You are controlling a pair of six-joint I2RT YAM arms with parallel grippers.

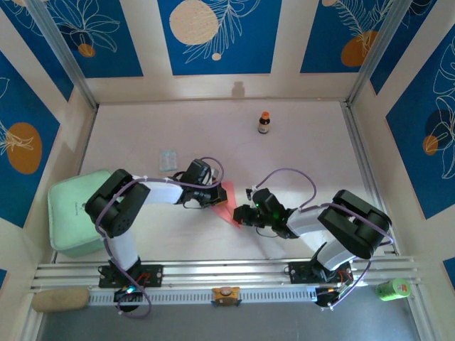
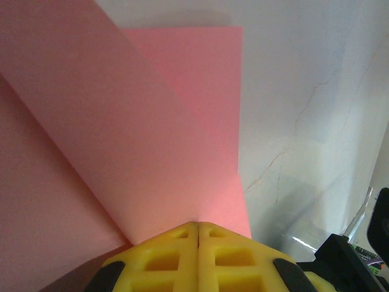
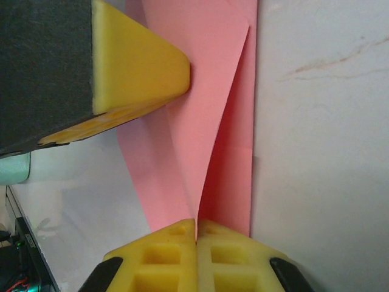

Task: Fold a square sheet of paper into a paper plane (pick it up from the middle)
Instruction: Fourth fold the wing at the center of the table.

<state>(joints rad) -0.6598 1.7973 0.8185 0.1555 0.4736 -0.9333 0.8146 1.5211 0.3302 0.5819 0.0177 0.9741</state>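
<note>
The square sheet of paper (image 1: 226, 207), salmon pink and partly folded, lies on the white table between my two grippers. My left gripper (image 1: 217, 198) is shut, and a raised diagonal flap of the paper (image 2: 152, 140) runs into its yellow tips (image 2: 198, 224). From the other side my right gripper (image 1: 240, 214) is shut on an upright fold of the paper (image 3: 213, 134), whose edge enters the seam between its tips (image 3: 197, 222). In the right wrist view the left gripper's yellow finger (image 3: 146, 67) rests against the sheet's far end. No finished paper plane shows.
A small brown bottle (image 1: 264, 123) stands at the back of the table. A pale translucent packet (image 1: 168, 158) lies left of centre. A mint-green box (image 1: 71, 217) sits at the left edge. A green can (image 1: 393, 288) and a tan roll (image 1: 60, 299) lie off the table's front rail.
</note>
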